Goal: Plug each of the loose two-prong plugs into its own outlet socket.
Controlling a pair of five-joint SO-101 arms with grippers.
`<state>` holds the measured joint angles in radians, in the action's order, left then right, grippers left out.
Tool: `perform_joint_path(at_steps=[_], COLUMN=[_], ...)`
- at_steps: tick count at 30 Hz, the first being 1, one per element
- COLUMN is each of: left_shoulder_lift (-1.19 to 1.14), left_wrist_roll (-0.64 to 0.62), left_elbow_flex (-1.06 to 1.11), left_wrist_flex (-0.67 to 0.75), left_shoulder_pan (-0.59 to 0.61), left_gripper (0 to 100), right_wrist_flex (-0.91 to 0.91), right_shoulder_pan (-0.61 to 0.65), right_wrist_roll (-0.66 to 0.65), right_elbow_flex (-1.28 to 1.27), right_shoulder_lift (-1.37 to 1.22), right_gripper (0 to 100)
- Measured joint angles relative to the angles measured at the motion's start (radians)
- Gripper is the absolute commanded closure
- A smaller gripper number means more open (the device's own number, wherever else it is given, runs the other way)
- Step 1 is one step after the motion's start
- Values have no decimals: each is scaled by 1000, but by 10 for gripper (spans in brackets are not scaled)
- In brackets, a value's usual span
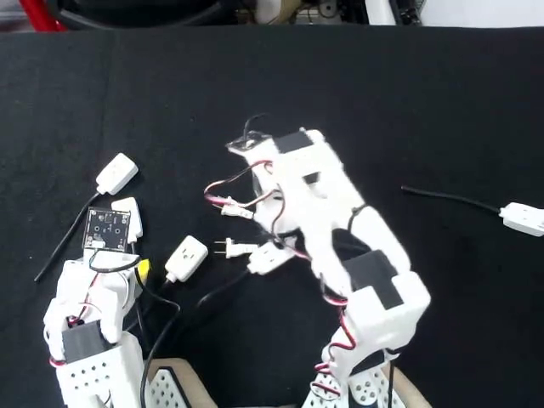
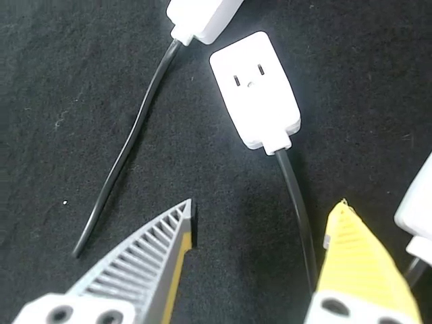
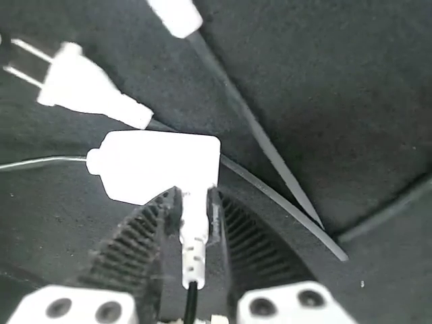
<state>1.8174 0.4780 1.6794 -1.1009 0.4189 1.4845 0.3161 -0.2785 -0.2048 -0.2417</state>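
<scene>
White socket (image 2: 256, 88) lies just beyond left pincer (image 2: 266, 206) — untouched.

Even overhead light; white socket (image 1: 116, 173) overexposed against black cloth (image 1: 442, 110); shadows faint.

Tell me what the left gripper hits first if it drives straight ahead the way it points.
Probably the white outlet socket, at its cable end. Its black cable lies between the fingers of the open left gripper. How high the gripper sits is unclear, so it might pass over.
</scene>
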Motion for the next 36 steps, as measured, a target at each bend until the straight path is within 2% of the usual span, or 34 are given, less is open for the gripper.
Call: perform_joint_path(at_steps=[4, 11, 22, 28, 36], left_shoulder_lift=[0, 0, 0, 0, 0], left_wrist_roll=[0, 0, 0, 0, 0], left_elbow_flex=[0, 2, 2, 2, 2], left_wrist_flex=[0, 0, 0, 0, 0], left_shoulder_pan=[0, 0, 0, 0, 0], left_gripper=[694, 694, 694, 694, 694], right_wrist_flex=[41, 74, 66, 52, 12], right_shoulder_pan=[-130, -402, -934, -1100, -1267], right_wrist_roll=[-55, -226, -548, -640, -738], right_elbow_flex=[0, 0, 187, 327, 609], right_shoulder_lift=[0, 0, -2, -41, -319], right_gripper=[987, 987, 987, 987, 986])
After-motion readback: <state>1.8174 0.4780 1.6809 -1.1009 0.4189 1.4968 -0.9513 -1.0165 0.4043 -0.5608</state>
